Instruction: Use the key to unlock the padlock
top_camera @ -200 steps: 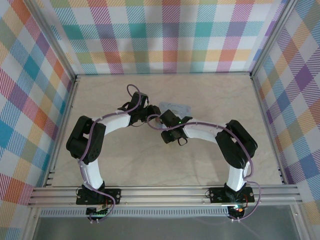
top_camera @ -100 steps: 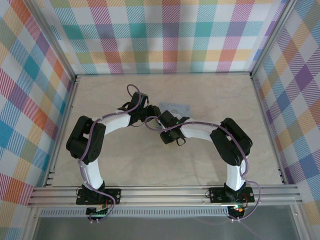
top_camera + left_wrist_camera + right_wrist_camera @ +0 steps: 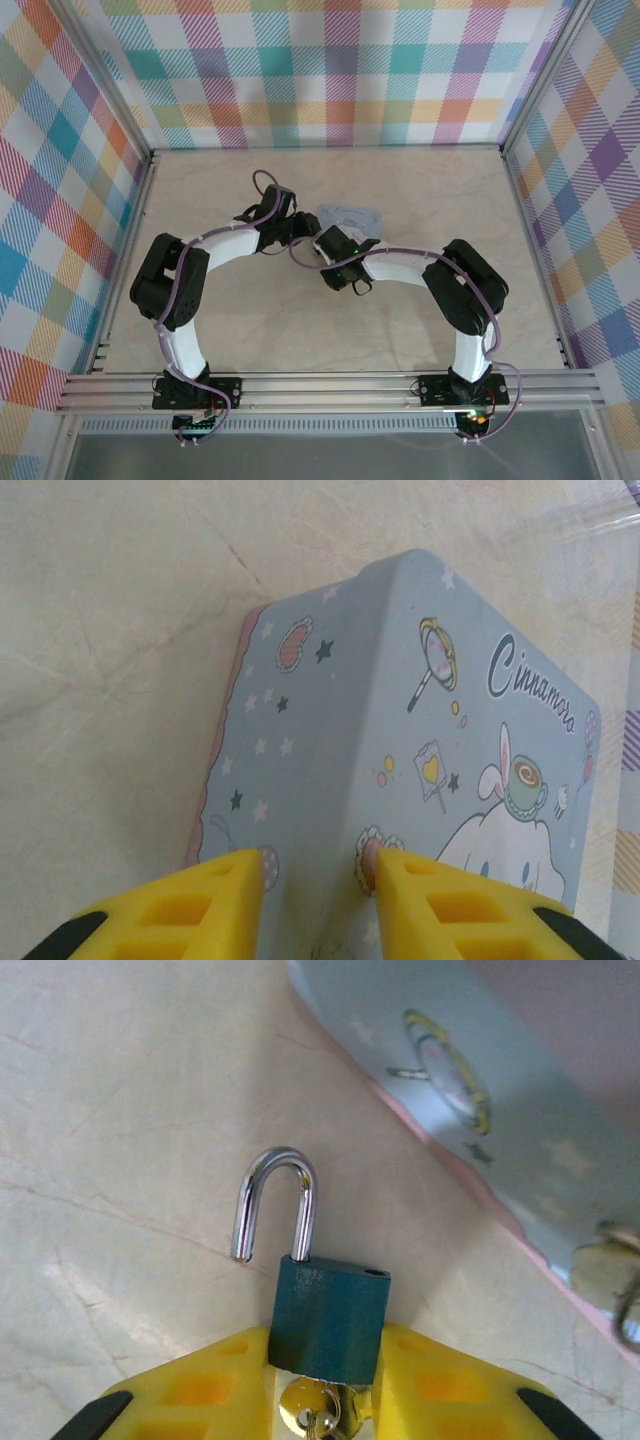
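The word "Cinnamoro" is being shown in dark cursive script on the lid of the pale-blue tin (image 3: pixel 400 730), and the lettering is being cut off at the lid's edge. A white cartoon figure, stars, a lollipop and a heart are printed around it. No writing can be read on the padlock (image 3: pixel 328 1310).

The padlock is being held in the right hand (image 3: pixel 325 1350), its blue-green body being pinched on both sides by the yellow fingers (image 3: pixel 200 1385). Its long axis is being kept in line with the hand. The silvery shackle (image 3: pixel 275 1195) is being pointed away from the wrist, over the tabletop (image 3: pixel 100 1110). One shackle leg is seated in the body, and the other is hanging free beside it. The key (image 3: pixel 312 1410) is being carried in the padlock's near end, between the fingers, its brassy head towards the wrist.

The left hand (image 3: pixel 315 870) is being closed on a corner of the tin, one finger on each face. In the top view the two hands are being kept close together beside the tin (image 3: pixel 350 215).
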Controlling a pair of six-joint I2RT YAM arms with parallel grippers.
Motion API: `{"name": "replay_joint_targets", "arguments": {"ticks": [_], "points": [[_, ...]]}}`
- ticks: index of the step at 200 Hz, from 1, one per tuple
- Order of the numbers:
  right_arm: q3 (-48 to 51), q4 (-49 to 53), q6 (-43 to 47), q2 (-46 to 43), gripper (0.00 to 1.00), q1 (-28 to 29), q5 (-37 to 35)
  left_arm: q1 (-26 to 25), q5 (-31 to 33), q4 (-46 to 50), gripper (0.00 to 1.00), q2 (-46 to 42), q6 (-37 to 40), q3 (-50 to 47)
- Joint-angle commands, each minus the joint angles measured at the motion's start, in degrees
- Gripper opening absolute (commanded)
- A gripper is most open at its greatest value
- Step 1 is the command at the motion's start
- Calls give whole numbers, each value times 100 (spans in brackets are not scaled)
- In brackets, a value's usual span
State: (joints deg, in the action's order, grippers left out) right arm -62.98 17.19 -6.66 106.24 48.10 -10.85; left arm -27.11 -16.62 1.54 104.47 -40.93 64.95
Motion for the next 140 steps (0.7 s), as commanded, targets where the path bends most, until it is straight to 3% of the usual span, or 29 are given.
{"name": "replay_joint_targets", "arguments": {"ticks": [1, 88, 118, 140], "points": [[187, 9, 107, -203, 27, 314, 362, -30, 109, 443, 36, -194, -2, -148], [335, -126, 287, -323, 27, 955, 740, 4, 122, 469, 36, -259, 30, -175], [308, -57, 244, -370, 45, 964, 494, 13, 158, 477, 38, -294, 20, -202], [339, -112, 209, -551, 51, 961, 362, 22, 215, 523, 42, -348, 30, -196]]}}
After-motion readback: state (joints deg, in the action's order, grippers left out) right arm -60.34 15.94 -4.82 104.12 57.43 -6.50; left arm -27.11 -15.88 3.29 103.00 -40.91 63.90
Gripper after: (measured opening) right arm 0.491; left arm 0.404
